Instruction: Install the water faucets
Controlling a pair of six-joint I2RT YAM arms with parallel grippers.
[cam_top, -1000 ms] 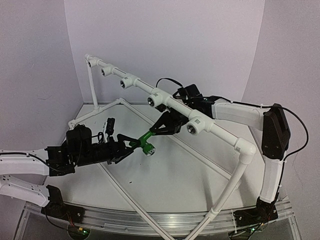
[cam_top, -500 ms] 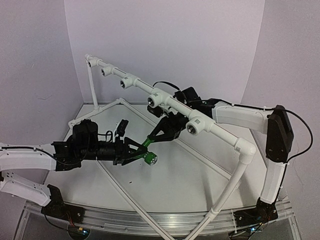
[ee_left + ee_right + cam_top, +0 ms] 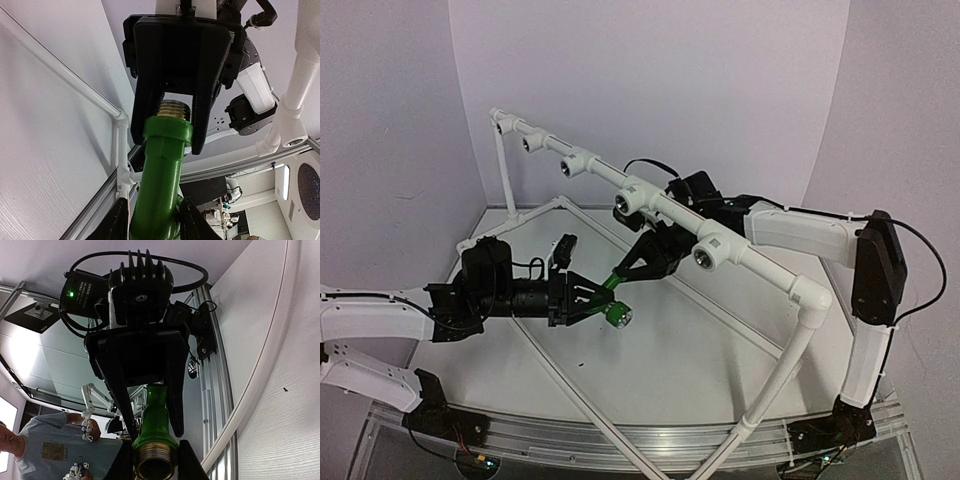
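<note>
- The left end effector (image 3: 592, 300) extends in from 9 o'clock above the surface (image 3: 670, 370). Its own wrist view shows both fingers (image 3: 116, 225) pressed against the green body of the tap (image 3: 610, 290), closed on it. The top view also shows the body between the fingers.
- The tap hangs clear of the surface between the two end effectors, slanting from 7 to 1 o'clock in the top view. Its silver ribbed end (image 3: 618, 317) is at the low, near end.
- The right end effector (image 3: 625, 274) extends in from 3 o'clock and is clamped tight on the tap's far end. Both wrist views show that this end is a metal thread (image 3: 174, 108) caught between ribbed black fingers.
- The right wrist view alone shows a person (image 3: 42, 452) in a pale shirt at 8 o'clock, past the surface's edge.
- Farthest back, a white pipe rail (image 3: 760, 268) with tee fittings (image 3: 708, 251) runs from 10 to 4 o'clock, just beside the right end effector.
</note>
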